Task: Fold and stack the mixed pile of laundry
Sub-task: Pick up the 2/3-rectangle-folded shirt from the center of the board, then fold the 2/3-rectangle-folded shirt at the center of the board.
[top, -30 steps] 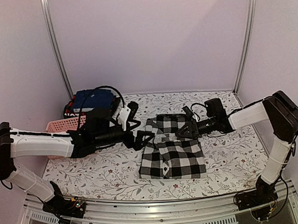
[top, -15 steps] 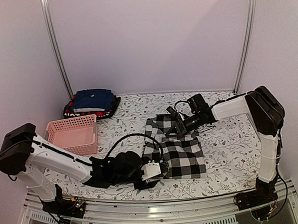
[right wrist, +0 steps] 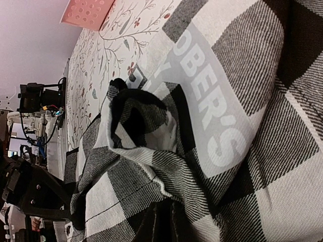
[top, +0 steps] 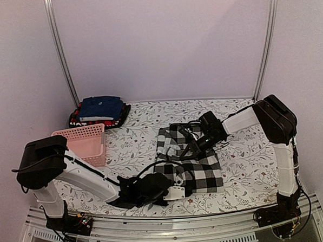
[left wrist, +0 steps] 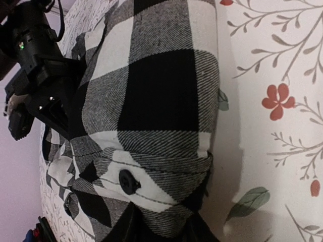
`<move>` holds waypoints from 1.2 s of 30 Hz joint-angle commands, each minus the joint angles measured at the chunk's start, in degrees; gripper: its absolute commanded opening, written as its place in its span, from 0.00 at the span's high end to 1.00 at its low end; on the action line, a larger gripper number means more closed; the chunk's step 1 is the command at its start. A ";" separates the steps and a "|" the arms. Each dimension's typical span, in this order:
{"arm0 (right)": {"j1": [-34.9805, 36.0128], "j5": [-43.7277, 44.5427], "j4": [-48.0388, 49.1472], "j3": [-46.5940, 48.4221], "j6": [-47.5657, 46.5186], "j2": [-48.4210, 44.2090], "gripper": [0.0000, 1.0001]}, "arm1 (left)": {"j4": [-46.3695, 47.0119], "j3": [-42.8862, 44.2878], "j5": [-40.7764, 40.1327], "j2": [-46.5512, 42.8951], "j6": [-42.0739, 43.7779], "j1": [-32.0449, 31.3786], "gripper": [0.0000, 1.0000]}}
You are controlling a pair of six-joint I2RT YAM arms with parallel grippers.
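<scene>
The black-and-white checked shirt [top: 192, 165] lies partly folded on the flowered table, right of centre. My left gripper [top: 177, 185] is low at the shirt's near-left corner. In the left wrist view the buttoned hem [left wrist: 151, 176] is bunched between its dark fingers [left wrist: 161, 224], and it is still closing on the cloth. My right gripper [top: 191, 148] sits on the shirt's upper middle, shut on a raised fold [right wrist: 151, 166] beside a grey label with white lettering [right wrist: 217, 111]. At the back left is a stack with navy blue trousers [top: 100, 107] on top of a red-and-black plaid piece [top: 75, 122].
A pink slotted basket [top: 81, 142] stands at the left, in front of the stack. The left arm [top: 88, 176] stretches low along the table's near edge. Metal posts [top: 60, 50] rise at the back corners. The right arm [top: 242, 118] reaches in from the right.
The left arm swung from the shirt's left side down to its near-left corner and began closing on the hem. The right gripper slid left onto the shirt and closed on a fold.
</scene>
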 commanded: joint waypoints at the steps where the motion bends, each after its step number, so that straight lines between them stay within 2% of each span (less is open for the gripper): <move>1: 1.12 3.70 -2.57 -0.04 -1.52 2.76 0.92 | 1.45 0.38 -3.03 -2.14 2.51 -0.64 0.84; 3: 1.42 3.78 -2.34 -0.66 -1.52 2.55 0.92 | -1.36 0.77 -2.06 -4.69 1.75 -0.77 0.99; 4: 1.67 3.81 -2.28 -0.89 -1.52 2.37 0.92 | -3.25 1.21 -1.32 -5.96 1.24 -0.88 1.00; 9: 4.45 3.86 -1.12 -4.56 -1.52 0.06 0.91 | -15.55 4.67 5.34 -13.17 -2.08 -1.57 1.00; 13: 7.75 2.96 2.23 -11.05 -0.91 -3.32 0.91 | -27.24 8.40 9.96 -18.14 -5.25 -1.69 1.00; 20: 14.97 -0.79 2.54 -19.19 -0.19 -11.73 0.86 | -36.11 14.86 20.24 -23.64 -8.88 -0.20 1.00; 22: 14.91 -1.05 0.66 -18.62 -1.07 -13.81 0.80 | -38.27 16.34 23.25 -24.04 -9.24 0.73 1.00; 25: 13.02 -0.40 -3.11 -15.54 -4.15 -16.74 0.68 | -40.25 17.60 27.38 -24.08 -9.68 2.44 1.00; 28: 8.23 -0.02 -5.04 -12.20 -5.27 -18.78 0.58 | -40.72 17.88 31.52 -23.78 -10.12 4.39 0.99; 31: 3.35 0.96 -5.31 -8.57 -5.15 -19.88 0.56 | -40.90 18.45 34.14 -22.50 -10.32 6.11 0.99; 36: -3.91 8.12 -5.04 -3.18 -2.46 -18.05 0.54 | -42.45 20.86 35.97 -19.31 -9.01 9.15 0.97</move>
